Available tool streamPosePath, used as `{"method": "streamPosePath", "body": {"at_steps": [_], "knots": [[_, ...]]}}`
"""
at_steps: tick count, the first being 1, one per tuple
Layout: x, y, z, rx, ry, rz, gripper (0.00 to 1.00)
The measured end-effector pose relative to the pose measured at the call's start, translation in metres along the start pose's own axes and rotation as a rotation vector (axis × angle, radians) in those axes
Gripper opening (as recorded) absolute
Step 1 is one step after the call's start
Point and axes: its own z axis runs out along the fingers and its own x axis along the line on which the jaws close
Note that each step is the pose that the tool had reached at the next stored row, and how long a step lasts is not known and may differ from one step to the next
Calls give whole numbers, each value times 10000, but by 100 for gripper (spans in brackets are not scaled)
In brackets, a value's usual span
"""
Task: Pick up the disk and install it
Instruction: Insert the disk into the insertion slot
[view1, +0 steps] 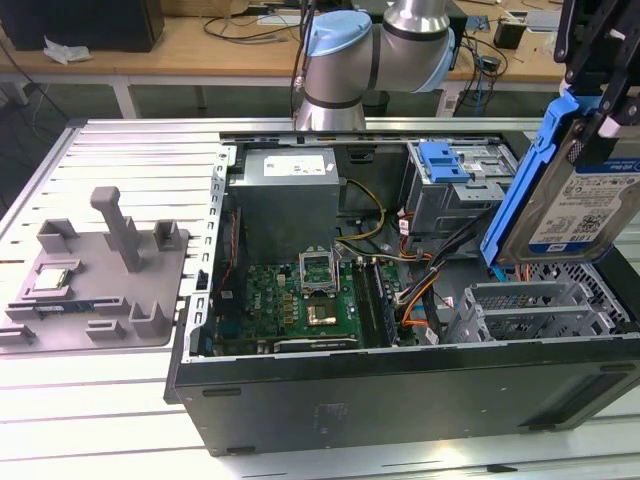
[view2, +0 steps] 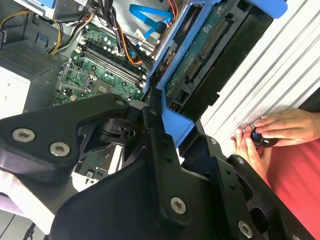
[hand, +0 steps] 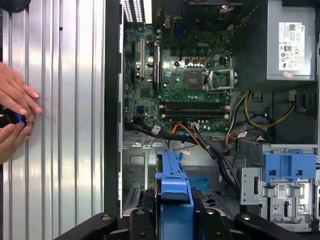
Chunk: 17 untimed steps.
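The disk (view1: 590, 195) hangs tilted in the air above the open computer case (view1: 400, 390), on the exterior view's right. Its silver face carries a white-and-blue label, and a blue carrier frame (view1: 525, 175) runs along its edge. My gripper (view1: 592, 108) comes down from above and holds its upper end. In the second wrist view the disk (view2: 212, 55) shows its connector edge beyond the black fingers (view2: 155, 130). In the first wrist view the disk's blue frame (hand: 172, 195) sits between my fingers, over the case floor beside the grey drive cage (hand: 280, 185).
Inside the case lie a green motherboard (view1: 300, 295), a grey power supply (view1: 285, 195), loose cables (view1: 415, 285) and the drive cage with a blue latch piece (view1: 447, 163). A grey fixture (view1: 100, 285) holds a small silver chip (view1: 52, 282). A person's hands (hand: 15, 115) rest on the ribbed table.
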Motion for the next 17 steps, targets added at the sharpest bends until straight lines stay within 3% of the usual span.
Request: {"method": "streamPosePath", "body": {"at_steps": [5,17], "knots": [[45,-6,36,1,-94,0,37],[57,-42,164,1,-153,0,37]]}}
